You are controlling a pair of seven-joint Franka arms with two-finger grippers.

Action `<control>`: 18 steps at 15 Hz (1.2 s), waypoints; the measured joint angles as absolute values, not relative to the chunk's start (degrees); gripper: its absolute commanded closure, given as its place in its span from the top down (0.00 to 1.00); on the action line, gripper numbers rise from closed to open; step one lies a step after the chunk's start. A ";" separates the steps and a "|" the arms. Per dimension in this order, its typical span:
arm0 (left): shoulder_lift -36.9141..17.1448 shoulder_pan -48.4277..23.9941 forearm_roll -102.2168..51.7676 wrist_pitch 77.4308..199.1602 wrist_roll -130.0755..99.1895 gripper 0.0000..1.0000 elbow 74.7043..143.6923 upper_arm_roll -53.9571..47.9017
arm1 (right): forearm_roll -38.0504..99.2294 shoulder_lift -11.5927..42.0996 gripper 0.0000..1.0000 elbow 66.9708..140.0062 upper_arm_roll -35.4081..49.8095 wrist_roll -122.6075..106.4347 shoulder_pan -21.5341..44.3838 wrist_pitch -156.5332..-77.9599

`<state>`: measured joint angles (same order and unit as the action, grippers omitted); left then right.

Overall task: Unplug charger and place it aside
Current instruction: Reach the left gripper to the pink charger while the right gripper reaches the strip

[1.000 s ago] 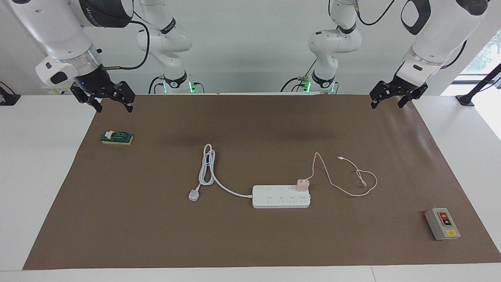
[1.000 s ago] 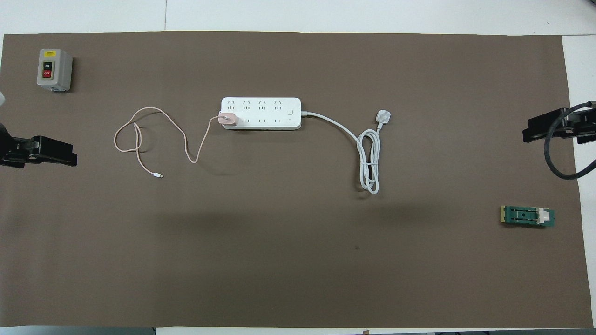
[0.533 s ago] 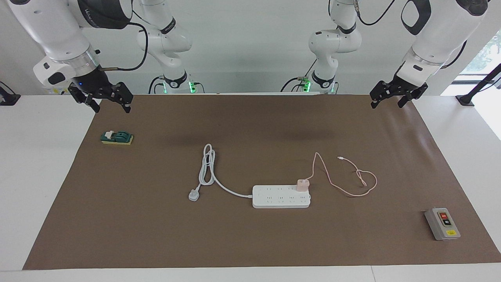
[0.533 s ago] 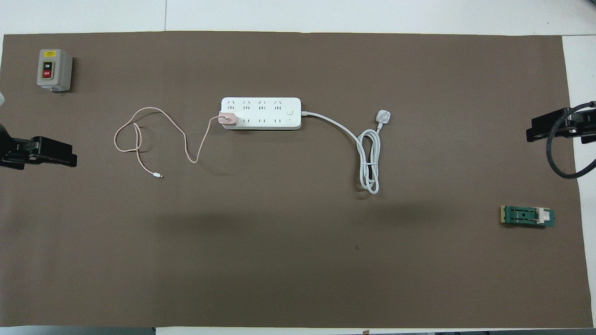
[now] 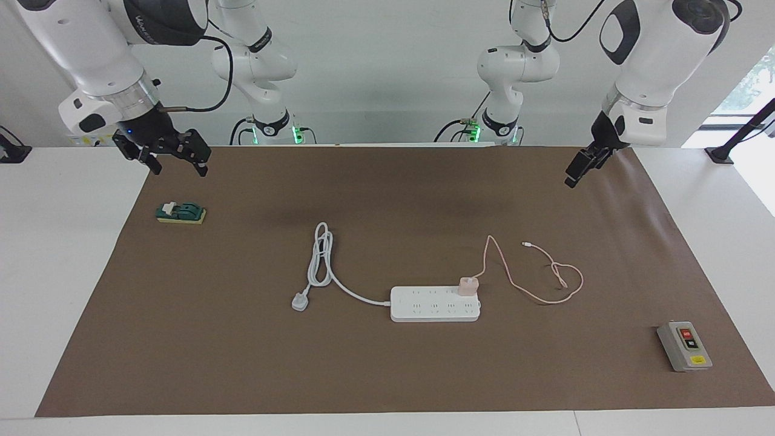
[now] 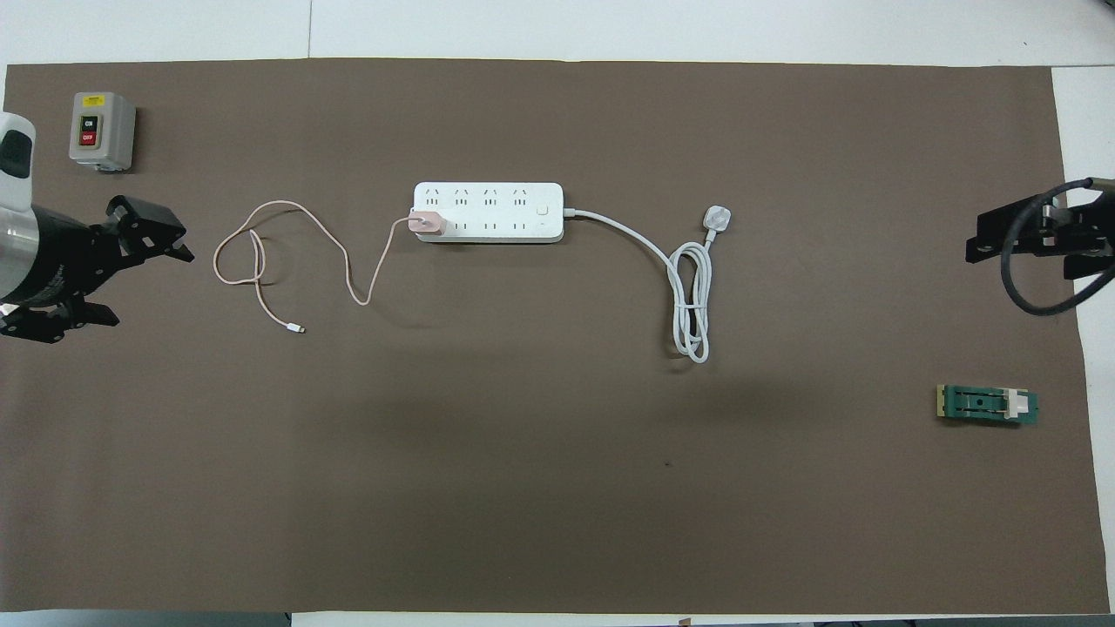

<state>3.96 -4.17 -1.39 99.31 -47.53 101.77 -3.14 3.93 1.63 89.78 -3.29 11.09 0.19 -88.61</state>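
The charger point(image 5: 468, 286) sits plugged into the power strip point(image 5: 435, 304) at the strip's end toward the left arm, its pink cable point(image 5: 545, 272) looping over the mat point(image 5: 387, 375) nearer the robots. The left gripper point(image 5: 578, 168) hangs in the air over the mat's left-arm end, jaws spread wide and empty. The right gripper point(image 5: 175, 160) hangs over the mat's right-arm corner, jaws apart, holding nothing.

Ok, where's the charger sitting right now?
The charger is plugged into the white power strip at the strip's end toward the left arm, its pink cable trailing toward that end.
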 measured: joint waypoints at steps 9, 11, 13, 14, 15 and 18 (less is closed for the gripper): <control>-11.16 -13.39 0.92 108.78 -95.08 1.00 98.20 -3.21 | 18.14 8.04 1.00 91.84 -2.96 61.38 8.67 -97.83; -16.51 -15.49 1.05 111.29 -99.47 1.00 95.43 -3.13 | 24.18 10.53 1.00 91.94 -2.99 66.06 8.88 -101.49; -21.57 -17.06 1.11 111.13 -102.22 1.00 91.20 -3.05 | 26.67 13.08 1.00 92.01 -3.02 70.07 9.47 -105.42; -23.98 -17.61 1.13 110.42 -102.90 1.00 88.34 -2.99 | 27.13 14.34 1.00 92.07 -2.99 73.03 10.75 -107.69; -25.81 -17.95 1.13 109.82 -103.28 1.00 85.83 -2.97 | 28.24 15.57 1.00 92.12 -2.95 76.07 12.27 -109.99; -28.00 -18.22 1.13 109.59 -103.47 1.00 82.24 -2.93 | 36.56 19.83 1.00 91.99 -2.93 80.24 14.63 -116.46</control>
